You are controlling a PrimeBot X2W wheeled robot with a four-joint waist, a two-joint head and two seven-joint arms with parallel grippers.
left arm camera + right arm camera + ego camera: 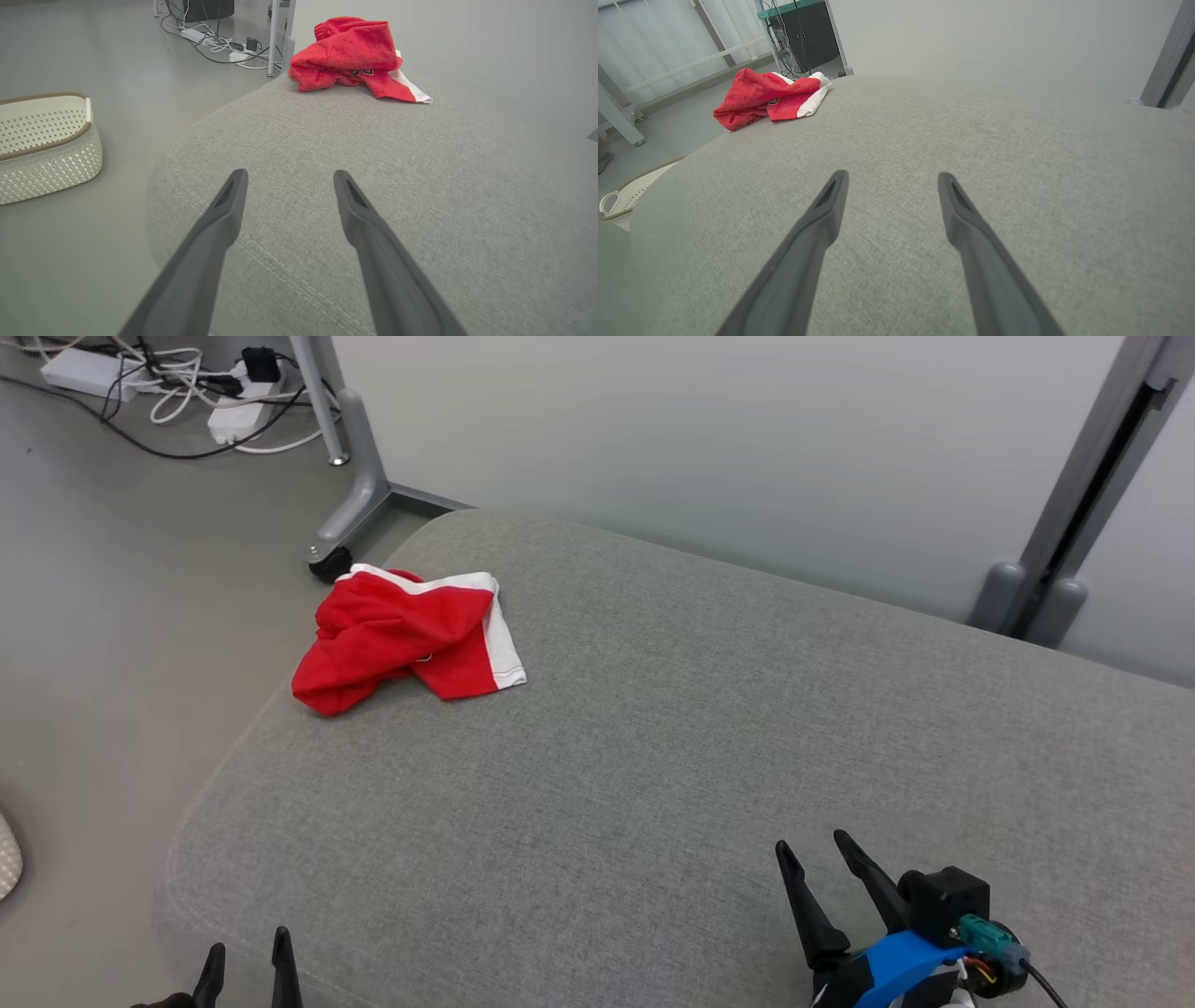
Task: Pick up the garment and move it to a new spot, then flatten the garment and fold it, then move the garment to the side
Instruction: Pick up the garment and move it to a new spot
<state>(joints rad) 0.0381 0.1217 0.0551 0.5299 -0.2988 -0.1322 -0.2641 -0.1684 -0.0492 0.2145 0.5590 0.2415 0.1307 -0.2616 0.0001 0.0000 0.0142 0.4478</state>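
Garment (397,639), red with white trim, lay crumpled at the far left corner of the grey cushion (653,728), near its edge. Left pincer (247,957) and right pincer (810,859) both stood open and empty at the near edge, well apart from the garment. Basket (46,158) sat on the floor to the left.
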